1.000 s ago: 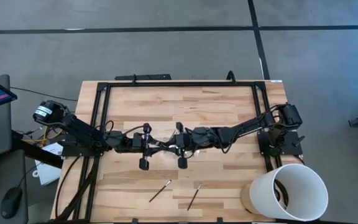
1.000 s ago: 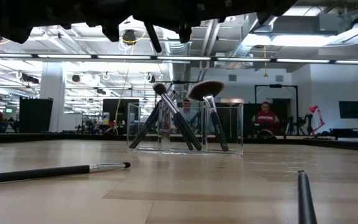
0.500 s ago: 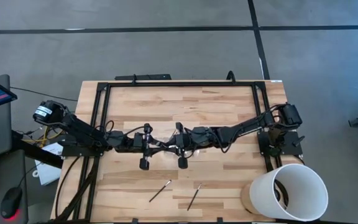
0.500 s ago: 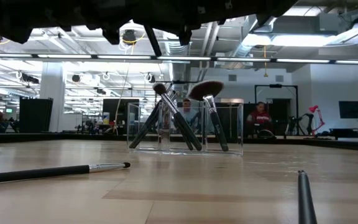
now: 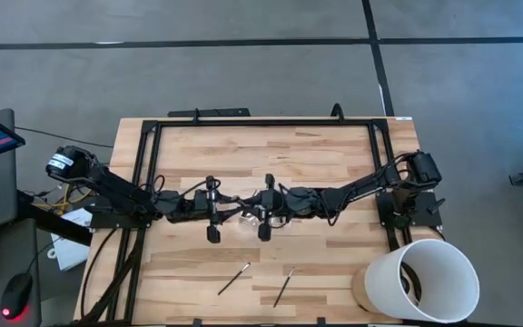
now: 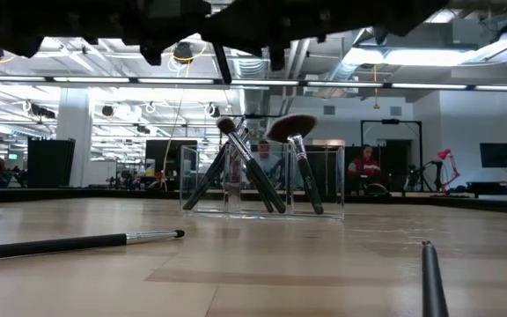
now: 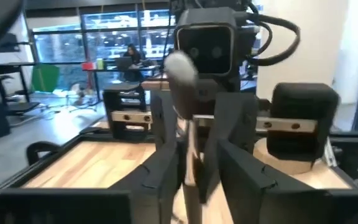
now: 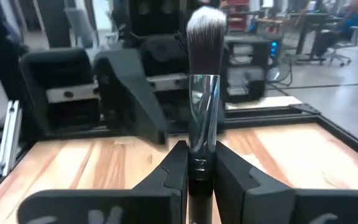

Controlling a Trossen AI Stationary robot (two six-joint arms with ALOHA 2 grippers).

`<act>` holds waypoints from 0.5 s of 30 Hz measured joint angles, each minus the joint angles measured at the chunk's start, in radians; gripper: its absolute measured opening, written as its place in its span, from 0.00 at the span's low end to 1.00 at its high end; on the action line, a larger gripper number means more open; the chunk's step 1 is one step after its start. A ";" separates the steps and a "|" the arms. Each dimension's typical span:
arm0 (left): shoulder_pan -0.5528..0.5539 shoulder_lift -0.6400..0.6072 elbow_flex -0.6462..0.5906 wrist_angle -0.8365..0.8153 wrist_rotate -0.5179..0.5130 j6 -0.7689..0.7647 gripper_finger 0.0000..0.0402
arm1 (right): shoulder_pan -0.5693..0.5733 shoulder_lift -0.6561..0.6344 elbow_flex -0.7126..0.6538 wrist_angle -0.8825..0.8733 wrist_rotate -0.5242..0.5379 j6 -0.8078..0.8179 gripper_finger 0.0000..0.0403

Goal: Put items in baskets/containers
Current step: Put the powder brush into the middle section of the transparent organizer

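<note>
Brush (image 8: 202,93) pinched upright in right claw (image 8: 199,165), left claw (image 7: 194,165) facing it part-open, white bucket (image 5: 432,277) at table corner.

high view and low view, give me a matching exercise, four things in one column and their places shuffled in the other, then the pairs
Things:
1. clear tray
2. white bucket
3. two loose brushes
4. brush with silver ferrule

Places:
A. lying flat on the wood near the table's front edge
B. at the table's front right corner
C. gripped upright in the right tool
D. mid-table under the two arms, with several brushes leaning in it

Pairs: 1-D, 2-B, 3-A, 4-C
</note>
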 joint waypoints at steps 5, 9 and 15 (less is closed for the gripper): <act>-0.049 -0.122 -0.001 -0.114 -0.052 0.024 0.37 | 0.000 -0.002 -0.115 0.156 0.059 0.061 0.09; -0.078 -0.216 -0.001 -0.208 -0.077 0.024 0.41 | 0.013 -0.002 -0.168 0.177 0.189 0.109 0.09; -0.101 -0.293 -0.013 -0.252 -0.090 0.028 0.41 | 0.081 -0.001 -0.206 0.176 0.327 0.149 0.09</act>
